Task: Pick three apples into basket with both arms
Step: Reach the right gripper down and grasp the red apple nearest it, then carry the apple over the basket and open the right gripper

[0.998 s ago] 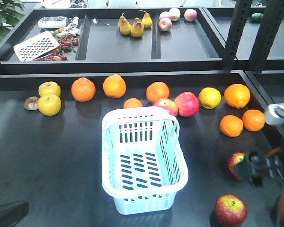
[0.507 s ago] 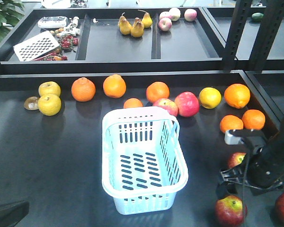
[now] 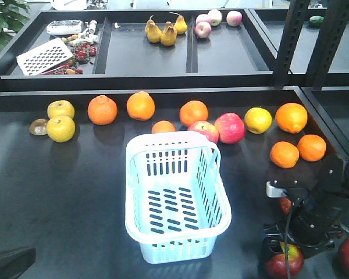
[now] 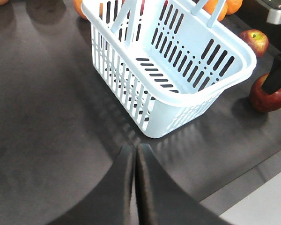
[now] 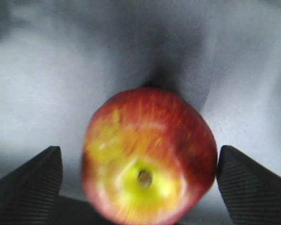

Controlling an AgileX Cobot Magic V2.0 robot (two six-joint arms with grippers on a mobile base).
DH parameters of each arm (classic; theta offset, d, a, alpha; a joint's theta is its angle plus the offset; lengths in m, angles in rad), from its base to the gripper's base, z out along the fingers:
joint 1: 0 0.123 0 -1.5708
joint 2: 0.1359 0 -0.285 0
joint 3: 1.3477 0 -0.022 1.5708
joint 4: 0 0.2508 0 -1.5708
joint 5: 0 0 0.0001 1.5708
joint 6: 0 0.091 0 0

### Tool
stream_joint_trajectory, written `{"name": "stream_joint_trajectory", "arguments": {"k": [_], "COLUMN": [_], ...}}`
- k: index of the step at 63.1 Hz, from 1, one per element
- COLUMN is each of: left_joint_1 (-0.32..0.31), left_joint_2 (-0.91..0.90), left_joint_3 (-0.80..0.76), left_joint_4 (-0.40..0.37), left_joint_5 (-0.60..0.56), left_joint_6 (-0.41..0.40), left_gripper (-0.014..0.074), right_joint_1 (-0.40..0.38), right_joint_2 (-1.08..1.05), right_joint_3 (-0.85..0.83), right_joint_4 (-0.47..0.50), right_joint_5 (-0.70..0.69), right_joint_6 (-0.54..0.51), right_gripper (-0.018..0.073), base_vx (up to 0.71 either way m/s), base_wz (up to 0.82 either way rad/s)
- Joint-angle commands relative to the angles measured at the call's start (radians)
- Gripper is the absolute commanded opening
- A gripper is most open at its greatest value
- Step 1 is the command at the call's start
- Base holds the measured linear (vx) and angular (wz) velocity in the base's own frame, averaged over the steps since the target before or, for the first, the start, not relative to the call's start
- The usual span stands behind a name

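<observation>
Right of the basket (image 3: 163, 141), the front apple (image 5: 150, 140) is bracketed by the right tool (image 5: 139, 187), fingers spread and unclamped; the left tool (image 4: 135, 157), pressed together, is parked left of the basket.

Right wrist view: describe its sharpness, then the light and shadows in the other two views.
Right wrist view: the apple is blurred and soft, its dark shadow behind it on a washed-out table. Left wrist view: sharp; the basket throws a soft shadow onto the table. Front view: sharp, evenly lit, soft shadows under the oranges.
</observation>
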Motion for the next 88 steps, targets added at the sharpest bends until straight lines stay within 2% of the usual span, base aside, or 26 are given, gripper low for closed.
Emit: {"name": "stream_joint_trajectory", "arguments": {"k": [1,7,13,25,29,42,48,52,58,66,70,79,88], "left_joint_1": [0.002,0.002,0.002,0.002,0.002,0.002,0.002,0.002,0.002,0.002,0.002,0.002,0.002], "left_joint_2": [0.003,0.003,0.003,0.003,0.003,0.003,0.005,0.005,0.005,0.005,0.005,0.005,0.005], "left_joint_3": [-0.025,-0.025,-0.025,-0.025,-0.025,-0.025,-0.025,-0.025,-0.025,-0.025,-0.025,-0.025,-0.025], "left_joint_4": [-0.022,-0.022,-0.022,-0.022,-0.022,-0.022,-0.022,-0.022,-0.022,-0.03,-0.03,-0.031,-0.031], "left_joint_5": [-0.063,-0.063,-0.063,-0.063,-0.063,-0.063,-0.063,-0.063,-0.063,-0.063,-0.063,-0.063,-0.063], "left_joint_6": [-0.009,-0.009,-0.009,-0.009,-0.009,-0.009,-0.009,-0.009,-0.009,-0.009,-0.009,-0.009,-0.009], "left_gripper": [-0.0006,-0.0006,-0.0006,-0.0006,-0.0006,-0.0006,-0.0006,-0.0006,-0.0006,-0.0006,-0.0006,-0.0006,-0.0006], "right_joint_1": [-0.001,-0.001,-0.001,-0.001,-0.001,-0.001,0.01,0.044,0.161,0.327,0.368,0.377,0.377], "right_joint_2": [-0.022,-0.021,-0.021,-0.097,-0.161,-0.44,-0.559,-0.61,-0.625,-0.568,-0.518,-0.392,-0.294], "right_joint_3": [-0.024,-0.024,-0.024,-0.024,-0.024,-0.024,-0.024,-0.024,-0.024,-0.025,-0.036,-0.093,-0.17], "right_joint_4": [0.0,0.0,0.001,0.012,0.034,0.193,0.319,0.41,0.507,0.509,0.51,0.506,0.494], "right_joint_5": [-0.021,-0.019,-0.008,0.034,0.066,0.17,0.168,0.149,0.068,-0.1,-0.178,-0.221,-0.202], "right_joint_6": [-0.017,-0.031,-0.031,-0.06,-0.091,-0.214,-0.267,-0.294,-0.317,-0.317,-0.314,-0.316,-0.317], "right_gripper": [0.061,0.0562,0.0445,0.0072,-0.0017,-0.0006,-0.0004,-0.0003,-0.0001,0.0,0.0008,0.0076,0.0286], "base_vx": [0.0,0.0,0.0,0.0,0.0,0.0,0.0,0.0,0.0,0.0,0.0,0.0,0.0], "base_wz": [0.0,0.0,0.0,0.0,0.0,0.0,0.0,0.0,0.0,0.0,0.0,0.0,0.0]}}
